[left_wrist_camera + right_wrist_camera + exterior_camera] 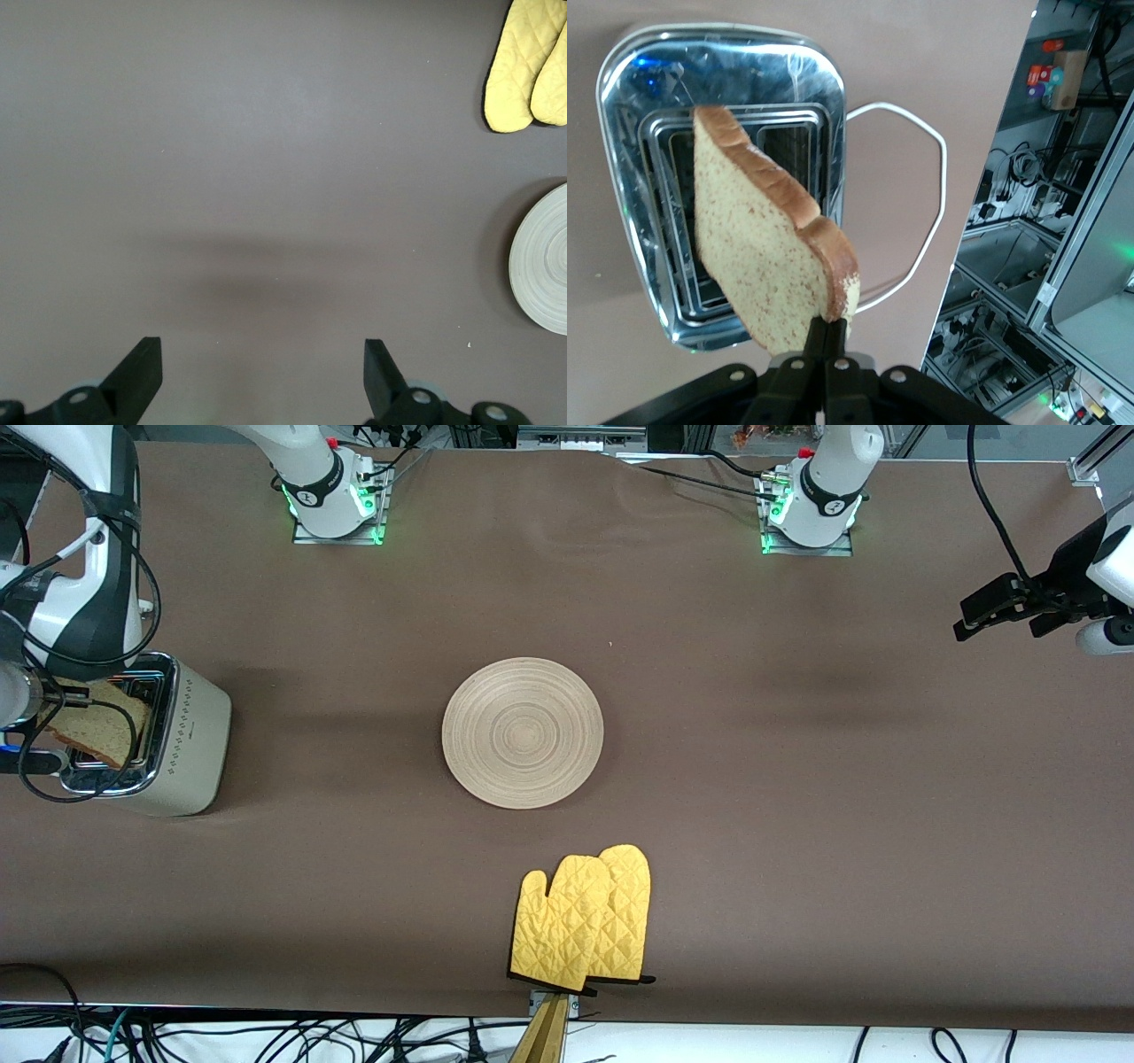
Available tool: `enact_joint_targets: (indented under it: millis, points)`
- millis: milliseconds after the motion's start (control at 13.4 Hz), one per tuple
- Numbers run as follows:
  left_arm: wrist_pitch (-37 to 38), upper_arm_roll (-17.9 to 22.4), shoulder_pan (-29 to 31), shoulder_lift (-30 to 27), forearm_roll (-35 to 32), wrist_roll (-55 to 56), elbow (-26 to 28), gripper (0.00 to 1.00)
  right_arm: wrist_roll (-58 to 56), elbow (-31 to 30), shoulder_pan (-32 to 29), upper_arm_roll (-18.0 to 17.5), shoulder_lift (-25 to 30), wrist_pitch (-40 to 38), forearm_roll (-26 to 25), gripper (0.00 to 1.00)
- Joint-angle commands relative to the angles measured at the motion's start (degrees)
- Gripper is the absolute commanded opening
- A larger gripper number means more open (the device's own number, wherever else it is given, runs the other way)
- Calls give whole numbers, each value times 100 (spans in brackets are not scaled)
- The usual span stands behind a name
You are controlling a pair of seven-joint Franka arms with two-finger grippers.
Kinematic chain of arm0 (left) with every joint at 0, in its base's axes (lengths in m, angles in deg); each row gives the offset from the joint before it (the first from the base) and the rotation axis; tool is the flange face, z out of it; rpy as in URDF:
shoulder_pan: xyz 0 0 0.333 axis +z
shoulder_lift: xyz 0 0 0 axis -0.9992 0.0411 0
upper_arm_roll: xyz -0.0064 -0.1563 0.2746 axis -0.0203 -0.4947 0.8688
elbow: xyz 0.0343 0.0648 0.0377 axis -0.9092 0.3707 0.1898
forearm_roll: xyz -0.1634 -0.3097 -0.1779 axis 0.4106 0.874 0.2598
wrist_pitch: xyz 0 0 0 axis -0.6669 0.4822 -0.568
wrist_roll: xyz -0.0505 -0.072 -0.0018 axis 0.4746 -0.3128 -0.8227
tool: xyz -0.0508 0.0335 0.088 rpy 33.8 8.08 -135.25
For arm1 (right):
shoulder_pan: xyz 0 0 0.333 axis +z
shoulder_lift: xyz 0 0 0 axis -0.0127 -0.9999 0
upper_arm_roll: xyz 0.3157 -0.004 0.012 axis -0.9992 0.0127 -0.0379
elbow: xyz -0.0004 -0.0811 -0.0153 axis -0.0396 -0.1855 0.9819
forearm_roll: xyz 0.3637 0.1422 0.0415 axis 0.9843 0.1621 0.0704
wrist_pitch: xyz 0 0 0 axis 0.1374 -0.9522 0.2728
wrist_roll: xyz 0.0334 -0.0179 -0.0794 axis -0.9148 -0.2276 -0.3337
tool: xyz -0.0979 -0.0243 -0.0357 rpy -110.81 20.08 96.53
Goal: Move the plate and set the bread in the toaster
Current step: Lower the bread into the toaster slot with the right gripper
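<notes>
Bread hangs edge-down over the toaster, pinched in the right tool to meet 1 slot; left tool waits, spread.

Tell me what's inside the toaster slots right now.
Nothing seen in the toaster slots; the bread, held by the right pincer, hangs above them and covers part of the openings.

Right gripper clamped tight; left gripper spread, waiting.
</notes>
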Motion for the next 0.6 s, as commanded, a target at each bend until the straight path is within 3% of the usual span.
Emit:
enact_joint_targets:
  millis: [0,524]
  points:
    - [33,-34,44,-93,132,16,70,100,-73,-112,13,-81,170,-230,-68,0]
    - [112,-52,35,-93,132,7,52,100,-556,-410,5,-90,275,-484,-68,0]
